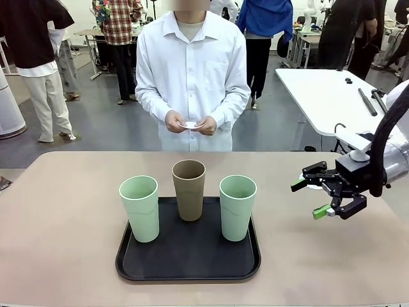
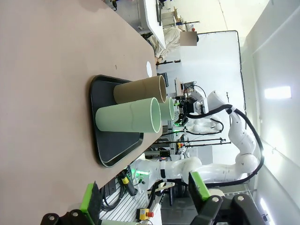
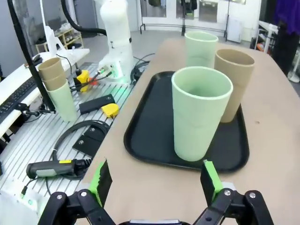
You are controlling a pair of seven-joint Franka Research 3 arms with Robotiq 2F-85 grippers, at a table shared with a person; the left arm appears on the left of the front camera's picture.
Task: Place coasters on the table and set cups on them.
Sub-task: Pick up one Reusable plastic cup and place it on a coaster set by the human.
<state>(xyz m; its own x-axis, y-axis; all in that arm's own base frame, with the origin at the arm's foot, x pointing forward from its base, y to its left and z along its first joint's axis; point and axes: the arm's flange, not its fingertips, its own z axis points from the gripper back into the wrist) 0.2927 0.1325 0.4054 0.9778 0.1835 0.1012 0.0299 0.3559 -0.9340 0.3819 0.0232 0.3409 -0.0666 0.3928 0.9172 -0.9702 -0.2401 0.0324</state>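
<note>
Black tray on the beige-pink table, close to the robot's edge.

On the tray, all upright, mouths up, bases straight on the tray floor, none touching another:
- left mint cup, toward the tray's left front.
- tan cup, at the tray's back middle, between the other two and behind them.
- right mint cup, toward the tray's right front.

Beyond the tray, at the far side of the table: person in a white shirt, both hands raised in front of the waist, pinching the held coaster, a small white disc, between them.

Off the tray's right side, flat on the table and apart from the rim: lying coaster, white and round; in the front view partly hidden behind the gripper.

Right of the tray, clear of its rim: right gripper, low above the table near the lying coaster, fingers spread wide, nothing between the green pads. From its own wrist camera, pointed at the tray's right end, right mint cup nearest and the other two behind.

Left of the tray, well apart from it across bare tabletop: left gripper, fingers spread wide, grasping nothing, pointed at the tray's left end with the left mint cup nearest.
</note>
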